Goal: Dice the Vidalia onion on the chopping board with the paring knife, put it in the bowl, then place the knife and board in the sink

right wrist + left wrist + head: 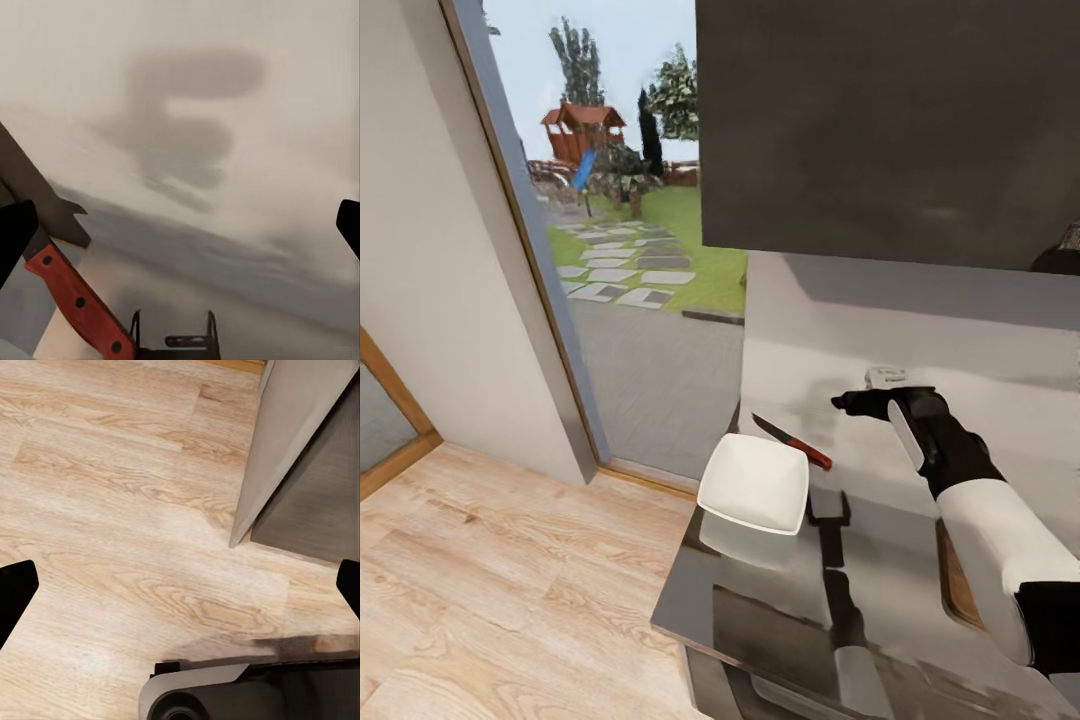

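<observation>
The paring knife point(792, 441), dark blade and red handle, lies on the grey countertop point(880, 560) just behind the white bowl point(753, 482). My right gripper point(852, 403) hovers above the counter to the right of the knife, near the backsplash. In the right wrist view the right gripper point(180, 232) is open with nothing between its fingers, and the knife point(75, 300) lies off to one side. A brown sliver of the chopping board point(957, 585) peeks out beside my right forearm. My left gripper point(180, 592) is open over the wooden floor. The Vidalia onion and the sink are out of view.
The bowl sits close to the counter's left end point(678, 580), where it drops to the wood floor point(510, 590). A tall glass pane point(630, 250) onto a garden stands to the left. A dark upper cabinet point(890, 130) hangs over the counter.
</observation>
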Robot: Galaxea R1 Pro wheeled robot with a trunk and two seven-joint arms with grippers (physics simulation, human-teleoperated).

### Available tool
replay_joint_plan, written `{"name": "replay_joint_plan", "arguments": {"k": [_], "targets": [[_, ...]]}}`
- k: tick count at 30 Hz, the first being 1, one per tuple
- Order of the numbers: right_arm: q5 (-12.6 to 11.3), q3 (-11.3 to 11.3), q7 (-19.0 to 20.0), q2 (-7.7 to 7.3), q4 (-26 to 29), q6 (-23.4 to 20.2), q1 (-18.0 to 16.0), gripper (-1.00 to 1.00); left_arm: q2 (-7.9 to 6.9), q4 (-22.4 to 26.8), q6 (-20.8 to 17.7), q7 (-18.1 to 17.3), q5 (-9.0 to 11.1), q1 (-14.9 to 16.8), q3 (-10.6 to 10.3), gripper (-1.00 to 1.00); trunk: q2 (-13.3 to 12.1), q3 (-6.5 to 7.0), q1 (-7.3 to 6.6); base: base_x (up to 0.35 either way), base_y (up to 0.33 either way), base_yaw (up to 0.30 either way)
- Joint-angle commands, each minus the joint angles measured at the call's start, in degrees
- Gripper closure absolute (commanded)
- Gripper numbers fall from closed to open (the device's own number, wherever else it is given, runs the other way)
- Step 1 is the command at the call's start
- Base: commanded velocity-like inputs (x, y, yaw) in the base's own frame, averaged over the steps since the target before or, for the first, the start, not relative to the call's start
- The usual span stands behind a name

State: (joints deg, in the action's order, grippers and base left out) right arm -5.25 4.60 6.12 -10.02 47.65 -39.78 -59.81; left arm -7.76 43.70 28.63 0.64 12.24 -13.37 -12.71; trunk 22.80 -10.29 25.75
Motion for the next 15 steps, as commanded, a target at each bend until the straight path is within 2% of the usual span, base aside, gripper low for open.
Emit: {"name": "replay_joint_plan", "arguments": {"k": [1, 8, 15], "targets": [[-0.60, 0.22, -0.17, -0.07, -0.72, 0.18, -0.07, -1.00, -0.07, 0.07, 0.11, 0.07, 0.59, 0.01, -0.30, -1.00, 0.12, -0.11, 0.04, 0.000, -0.009, 0.000], [-0.63, 0.27, -0.15, -0.01, -2.13, 0.43, -0.11, -1.00, -0.06, -0.02, 0.11, 0.07, 0.59, 0.01, -0.30, -1.00, 0.12, -0.15, 0.04, 0.000, -0.003, 0.008], [-0.64, 0.31, -0.15, 0.04, -3.02, 0.49, -0.10, -1.00, 0.02, -0.54, 0.11, 0.07, 0.59, 0.01, -0.30, -1.00, 0.12, -0.58, 0.04, 0.000, 0.000, 0.118]]}}
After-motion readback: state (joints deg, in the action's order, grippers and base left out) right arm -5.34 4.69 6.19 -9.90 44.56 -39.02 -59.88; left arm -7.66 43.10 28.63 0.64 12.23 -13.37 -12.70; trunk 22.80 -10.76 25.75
